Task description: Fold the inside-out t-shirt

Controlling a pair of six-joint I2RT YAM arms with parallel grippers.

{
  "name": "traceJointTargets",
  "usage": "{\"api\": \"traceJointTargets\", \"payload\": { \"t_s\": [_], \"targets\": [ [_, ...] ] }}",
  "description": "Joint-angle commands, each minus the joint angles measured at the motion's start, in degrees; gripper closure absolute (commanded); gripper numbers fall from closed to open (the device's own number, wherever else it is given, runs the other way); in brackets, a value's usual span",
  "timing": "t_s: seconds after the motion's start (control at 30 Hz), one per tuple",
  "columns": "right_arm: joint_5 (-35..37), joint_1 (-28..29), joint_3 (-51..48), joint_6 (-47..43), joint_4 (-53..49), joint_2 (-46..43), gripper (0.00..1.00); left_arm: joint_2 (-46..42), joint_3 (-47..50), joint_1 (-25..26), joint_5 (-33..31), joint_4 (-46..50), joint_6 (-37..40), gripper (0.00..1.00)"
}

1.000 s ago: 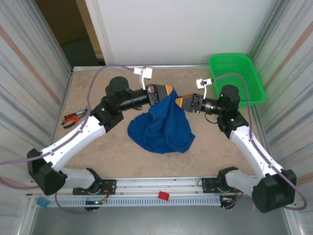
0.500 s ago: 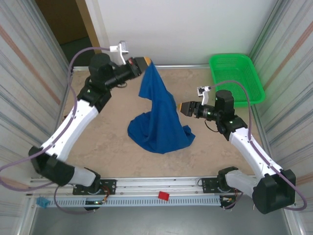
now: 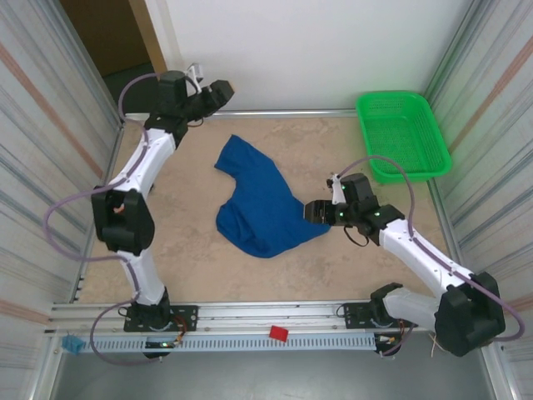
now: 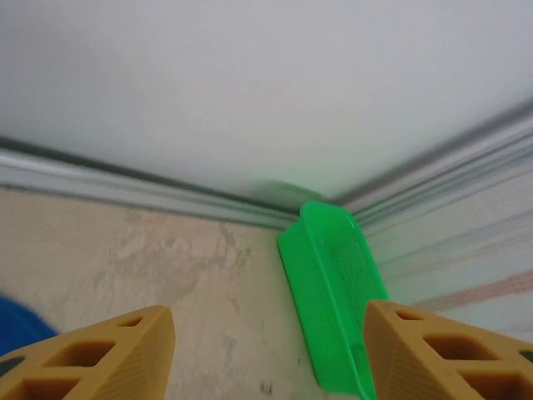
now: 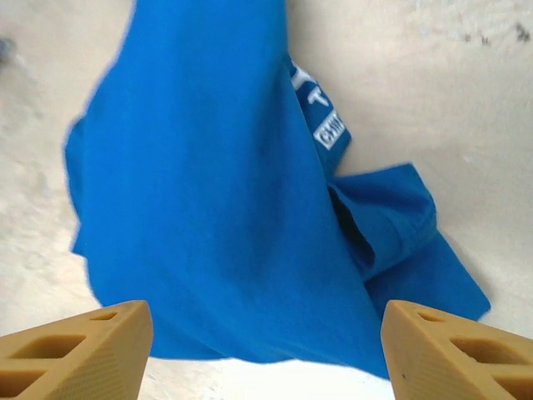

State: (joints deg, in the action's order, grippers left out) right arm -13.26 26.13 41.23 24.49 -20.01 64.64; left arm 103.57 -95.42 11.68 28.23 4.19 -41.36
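Observation:
The inside-out t-shirt (image 3: pixel 260 204) lies crumpled on the table's middle, a royal-blue heap with one corner stretched toward the back left. My left gripper (image 3: pixel 220 89) hangs high near the back wall, open and holding nothing (image 4: pixel 268 337); a sliver of the shirt (image 4: pixel 12 330) shows at the left wrist view's lower left. My right gripper (image 3: pixel 311 212) is above the shirt's right edge, open and not touching it. White lettering (image 5: pixel 323 121) shows on a fold of the shirt (image 5: pixel 208 208).
A green mesh basket (image 3: pixel 404 133) stands at the back right corner and also shows as the basket (image 4: pixel 333 292) in the left wrist view. Corrugated walls close in both sides. A small red piece (image 3: pixel 278 333) sits on the front rail.
The left gripper pulled the shirt to the back left, then opened; the shirt dropped flat onto the table. The right gripper came down toward the shirt's right edge.

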Motion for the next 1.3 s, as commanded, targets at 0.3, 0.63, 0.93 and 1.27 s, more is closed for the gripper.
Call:
{"api": "traceJointTargets", "payload": {
  "t_s": [0.3, 0.63, 0.93, 1.27],
  "targets": [
    [2.8, 2.9, -2.0, -6.2, 0.5, 12.8, 0.31, -34.7, 47.7, 38.9, -34.3, 16.8, 4.1, 0.35],
    [-1.9, 2.9, -0.3, -4.7, 3.0, 15.0, 0.87, -14.2, 45.9, 43.4, -31.6, 7.5, 7.4, 0.31],
    [-10.7, 2.0, 5.6, 0.8, -10.5, -8.5, 1.0, -22.6, 32.3, 42.0, -29.2, 24.1, 14.1, 1.0],
    [-15.4, -4.0, 18.1, 9.1, -9.6, -12.0, 1.0, -29.5, 23.8, 20.5, 1.7, 29.1, 13.1, 0.95]
  ]
}}
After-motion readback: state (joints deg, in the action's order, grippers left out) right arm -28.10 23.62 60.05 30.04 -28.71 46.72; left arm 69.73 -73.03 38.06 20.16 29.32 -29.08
